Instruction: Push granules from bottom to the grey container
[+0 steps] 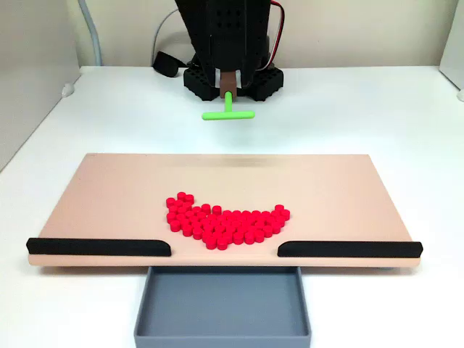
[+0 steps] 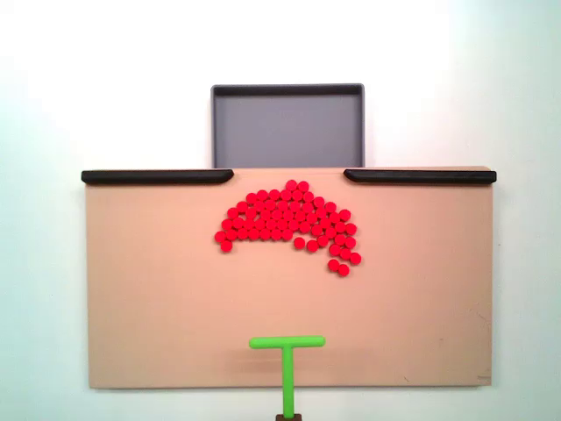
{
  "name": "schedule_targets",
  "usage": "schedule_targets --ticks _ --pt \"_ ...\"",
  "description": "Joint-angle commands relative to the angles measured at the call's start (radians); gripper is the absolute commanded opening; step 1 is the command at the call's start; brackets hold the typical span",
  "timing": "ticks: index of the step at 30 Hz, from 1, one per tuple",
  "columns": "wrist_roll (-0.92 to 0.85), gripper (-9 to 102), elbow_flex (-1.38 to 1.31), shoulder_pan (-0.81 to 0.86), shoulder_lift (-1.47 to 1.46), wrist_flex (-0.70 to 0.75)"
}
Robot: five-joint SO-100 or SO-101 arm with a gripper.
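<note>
Granules (image 1: pixel 226 221): several dozen small, bright red, short cylinders with flat round ends, alike in size and colour. They lie in one loose, crescent-shaped patch on the tan board (image 1: pixel 109 196), packed mostly edge to edge in a single layer. In the fixed view from above (image 2: pixel 287 219), the patch sits just short of the board's edge nearest the tray, opposite the gap between the two black strips, with a thin tail of pellets trailing off at its lower right.

Grey container (image 1: pixel 221 304): shallow, rectangular, matte grey tray with low walls, much narrower than the board. It lies on the white table (image 1: pixel 377 109) against the board's edge, lined up with the gap between the strips. No pellets are seen inside it.

Black strips: two low bars along that same board edge, left (image 1: pixel 98 247) and right (image 1: pixel 349 249), leaving an open passage in the middle.

Green T-shaped tool (image 1: pixel 228 110): bright green, crossbar pointing toward the granules, well apart from them. In the view from above (image 2: pixel 287 355), the crossbar is over the board's opposite edge.

Gripper (image 1: pixel 229 81): black arm at the far side of the table; the tool's stem runs up into a brown piece at its tip. The fingers are clamped on that brown piece, holding the tool.
</note>
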Motion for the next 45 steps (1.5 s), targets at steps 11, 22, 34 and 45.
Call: schedule_targets --ticks 11,22,34,45 --pt "-0.025 0 -0.008 0.058 -0.029 -0.006" --pt "-0.049 0 -0.008 0.058 -0.028 -0.006" --pt "-0.043 0 -0.008 0.046 -0.025 -0.006" --pt "-0.038 0 -0.008 0.046 -0.015 -0.005"
